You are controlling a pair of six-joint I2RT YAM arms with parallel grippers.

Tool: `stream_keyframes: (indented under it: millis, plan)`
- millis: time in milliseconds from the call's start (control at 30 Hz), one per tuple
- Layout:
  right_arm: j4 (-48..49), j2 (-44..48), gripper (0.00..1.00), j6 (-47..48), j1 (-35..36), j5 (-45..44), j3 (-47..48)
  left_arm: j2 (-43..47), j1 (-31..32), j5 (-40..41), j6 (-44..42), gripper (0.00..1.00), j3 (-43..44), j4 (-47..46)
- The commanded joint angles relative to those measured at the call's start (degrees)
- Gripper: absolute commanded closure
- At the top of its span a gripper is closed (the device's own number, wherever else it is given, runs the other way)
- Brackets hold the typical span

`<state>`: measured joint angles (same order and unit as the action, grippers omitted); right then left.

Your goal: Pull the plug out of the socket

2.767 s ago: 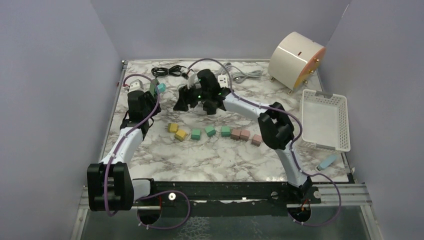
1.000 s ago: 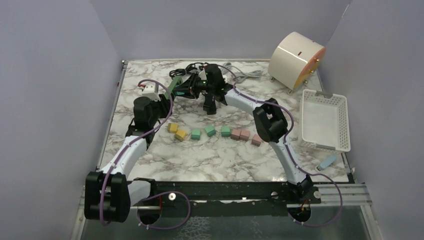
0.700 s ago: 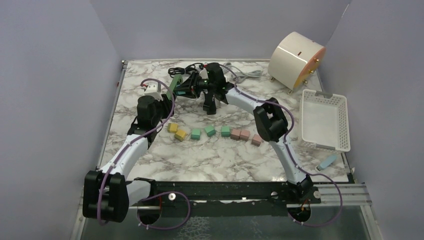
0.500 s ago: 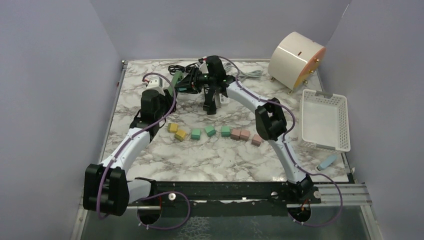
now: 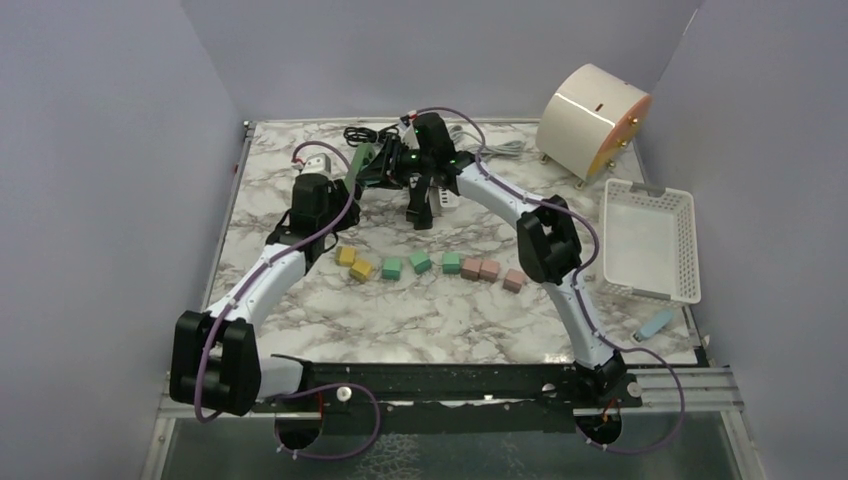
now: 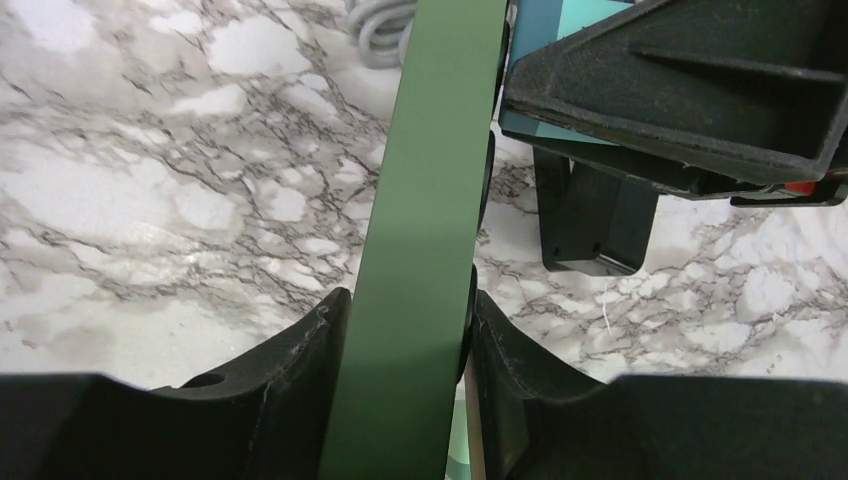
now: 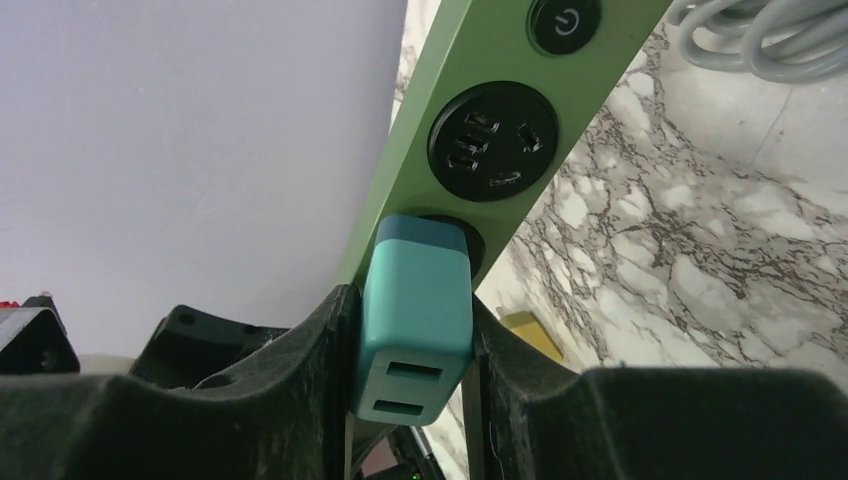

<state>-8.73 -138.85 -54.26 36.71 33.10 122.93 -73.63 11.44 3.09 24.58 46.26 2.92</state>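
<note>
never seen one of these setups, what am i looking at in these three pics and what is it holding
These are two small robot arms, a left arm and a right arm, bolted to the near edge of a marble table. The wide picture comes from a fixed camera above and behind them. The other two come from cameras on the wrists, so each shows its own black fingers up close.

The left gripper is clamped on a green power strip, held up at a tilt. The right gripper is clamped on a teal plug that appears plugged into that strip.

On the table lie a row of small coloured blocks, a white basket, a cream drum-shaped object and some coiled cables.
</note>
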Motion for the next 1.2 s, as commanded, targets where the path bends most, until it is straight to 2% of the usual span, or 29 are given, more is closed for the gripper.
stream_keyframes:
  millis: [0,33,67,100,133,167,233,267,300,333,367,400,433,467,500,533,567,633,667,733,767,833,867,933,967,1033,1067,1133,1167]
  plan:
    - [-13.35,3.7,0.99,13.8,-0.01,1.48,5.77,-1.73,-6.02,30.03,0.29,1.0,1.11,5.31]
    - [-21.59,1.64,0.99,18.29,1.22,-5.14,11.65,-1.64,-6.07,30.04,0.36,1.0,1.16,5.31]
    - [-20.1,2.5,0.99,18.92,1.01,-1.83,9.54,-1.36,-6.08,30.04,0.33,1.0,0.93,5.24]
    - [-8.41,4.93,0.99,14.1,0.03,10.16,0.57,-1.11,-6.08,29.97,0.33,1.0,0.67,5.03]
    - [13.28,6.81,0.99,3.25,-0.86,19.21,-10.42,-0.9,-6.16,29.79,0.26,1.0,0.33,4.61]
    - [21.06,7.11,0.99,-3.24,-1.16,20.47,-15.03,-0.77,-6.2,29.59,0.24,1.0,0.11,4.25]
    - [-13.16,3.83,0.99,15.06,0.92,0.56,0.88,-0.73,-6.42,29.27,0.48,1.0,0.31,4.53]
    - [-21.62,3.21,0.99,21.4,2.25,-6.46,5.44,-0.71,-6.5,29.25,0.66,1.0,0.4,4.65]
    - [-17.21,5.03,0.99,21.96,1.68,1.33,0.42,-0.65,-6.52,29.11,0.67,1.0,0.26,4.78]
    - [0.18,7.94,0.99,14.21,0.24,14.06,-10.46,-0.57,-6.59,28.89,0.69,1.0,0.11,4.7]
    - [17.54,9.66,0.99,3.48,-0.68,18.21,-20.02,-0.63,-6.59,28.7,0.7,1.0,0.15,4.59]
    - [5.04,9.41,0.99,6.23,-0.38,9.83,-16.25,-0.71,-6.61,28.59,0.7,1.0,0.27,4.51]
    - [-15.29,7.58,0.99,18.55,2.08,-7.06,-5.18,-0.77,-6.68,28.55,0.72,1.0,0.5,4.57]
    - [-25.3,6.71,0.99,26.07,4.99,-18.88,1.88,-0.88,-6.82,28.61,1.07,1.0,0.65,4.94]
    - [-24.15,7.95,0.99,29.07,5.33,-15.61,1.03,-0.86,-6.91,28.57,1.15,1.0,0.57,5.07]
    - [-14.9,10.87,0.99,26.47,3.46,-2.88,-7.02,-0.82,-6.96,28.21,1.3,1.0,0.44,5.0]
    - [-4.34,12.94,0.99,20.36,2.11,2.29,-14.28,-0.79,-7.07,27.86,1.34,1.0,0.41,4.73]
    - [-17.68,11.98,0.99,25.2,3.58,-14.25,-8.74,-0.96,-7.13,27.59,1.27,1.0,0.64,4.48]
    - [-19.65,11.26,0.99,26.8,4.23,-16.68,-5.62,-0.95,-7.23,27.72,1.31,1.0,0.75,4.79]
    - [4.64,13.59,0.99,14.39,0.28,9.3,-20.57,-0.47,-7.4,27.7,1.27,1.0,0.26,4.52]
    - [7.73,14.02,0.99,8.71,-1.04,13.22,-23.4,-0.13,-7.4,27.49,1.08,1.0,0.04,4.01]
    - [-18.59,11.47,0.99,23.41,1.81,-8.93,-8.58,0.14,-7.59,27.45,0.59,1.0,0.16,3.62]
    - [-20.88,10.81,0.99,26.75,3.6,-14.13,-6.7,0.21,-7.83,27.49,0.56,1.0,0.42,3.9]
    - [3.74,14.05,0.99,14.87,0.24,10.31,-21.65,0.74,-8.15,26.96,0.39,1.0,0.25,3.24]
    - [8.89,15.13,0.99,8.47,-0.86,12.94,-25.55,0.96,-8.41,26.23,0.38,1.0,0.08,2.54]
    - [-10.87,13.55,0.99,20.0,0.77,-3.29,-15.72,1.03,-8.9,24.98,0.58,1.0,0.71,2.04]
    - [-11.93,13.99,0.99,22.08,1.57,-5.79,-15.23,1.02,-9.04,24.75,0.7,1.0,1.4,2.37]
    - [12.35,16.21,0.99,10.06,-0.61,13.88,-27.27,1.11,-9.2,24.55,0.53,1.0,2.69,2.0]
    - [18.64,16.19,0.99,5.27,-1.18,17.88,-29.8,1.07,-9.24,24.34,0.14,1.0,3.13,1.06]
